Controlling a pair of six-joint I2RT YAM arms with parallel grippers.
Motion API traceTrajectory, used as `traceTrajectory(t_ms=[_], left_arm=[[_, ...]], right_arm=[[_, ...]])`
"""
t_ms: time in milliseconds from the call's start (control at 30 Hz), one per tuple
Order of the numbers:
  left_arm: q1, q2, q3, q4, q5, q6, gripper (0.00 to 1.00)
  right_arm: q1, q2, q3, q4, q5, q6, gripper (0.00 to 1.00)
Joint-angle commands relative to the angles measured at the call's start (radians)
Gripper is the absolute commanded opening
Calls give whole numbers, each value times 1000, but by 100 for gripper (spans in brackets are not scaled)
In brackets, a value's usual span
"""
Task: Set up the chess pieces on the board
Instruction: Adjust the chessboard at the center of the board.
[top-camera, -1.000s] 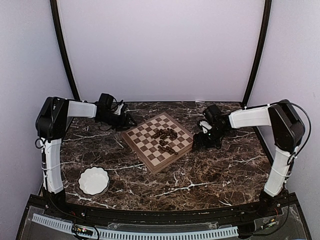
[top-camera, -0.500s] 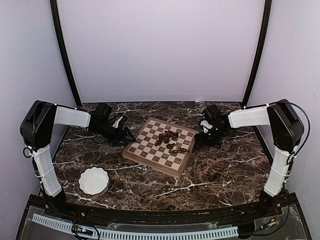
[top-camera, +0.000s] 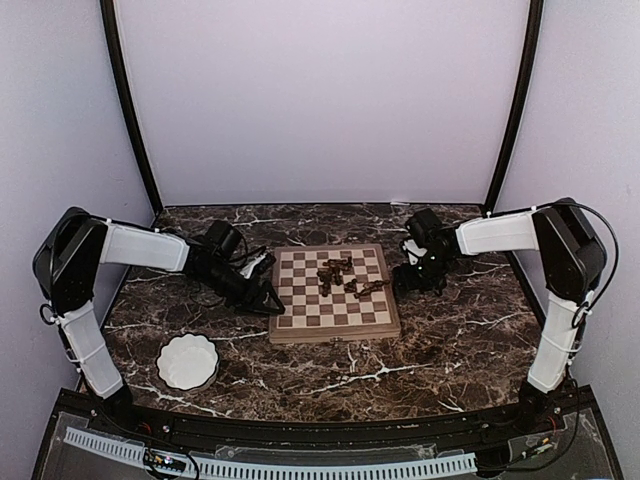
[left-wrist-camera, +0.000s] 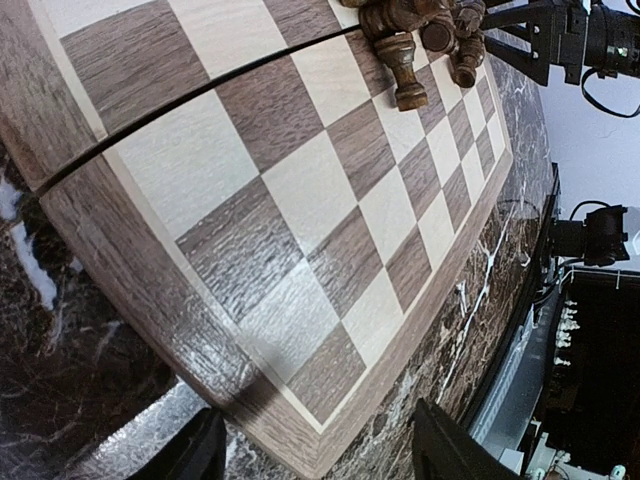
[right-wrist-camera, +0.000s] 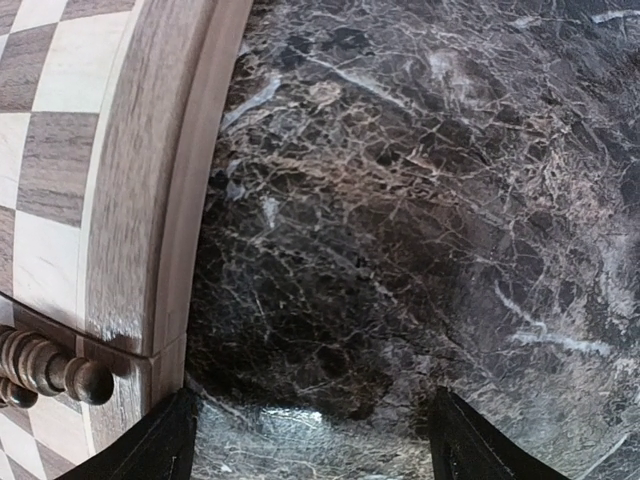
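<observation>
Marble table (top-camera: 450, 350): board (top-camera: 335, 327) mid-table; L gripper (top-camera: 271, 298) wide, astride near-left corner; R gripper (top-camera: 404, 282) wide, beside right edge.

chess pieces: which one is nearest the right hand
The chess piece lying on its side at the board's right edge, next to the right hand; the others cluster farther in toward the middle.

Left arm (top-camera: 140, 246) and right arm (top-camera: 495, 235): white tubular link shells; bulky black elbow housings; black wrist modules; thin black cables looping at each elbow; left end effector (top-camera: 268, 298) and right end effector (top-camera: 405, 282), matte black fingers.
</observation>
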Motion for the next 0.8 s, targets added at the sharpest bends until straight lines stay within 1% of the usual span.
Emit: traceTrajectory(t_ms=[0,100,200,267,333,367,433,467,567,667,767], left_arm=[[-31,-45,-19,-14,44,52,65],[-32,-61,-15,-40,21,65,64],[-32,-113,-1,-96,-20,75,63],[-31,-154,8,-117,-58,62,63],[-31,-199,20,-123,-136,41,62],[-32,-229,29,-121,-157,35,62],[-32,-269,43,-98,-225,21,62],[-32,-279,49,-76,-271,17,62],[-32,-310,67,16,-335,19,62],[-32,-299,109,53,-390,19,60],[-32,-227,184,21,-405,6,59]], right_arm=[[14,12,-18,3,-34,-6,82],[14,-9,-16,-23,-16,-7,82],[14,-68,-9,-57,13,-4,83],[14,-112,4,-83,36,0,83],[14,-152,23,-110,65,8,82],[14,-170,32,-117,78,15,81],[14,-205,50,-113,89,22,73],[14,-214,61,-109,76,9,71],[14,-210,116,-113,11,-33,58],[14,-173,182,-118,-83,-55,53],[16,-129,239,-123,-141,-37,52]])
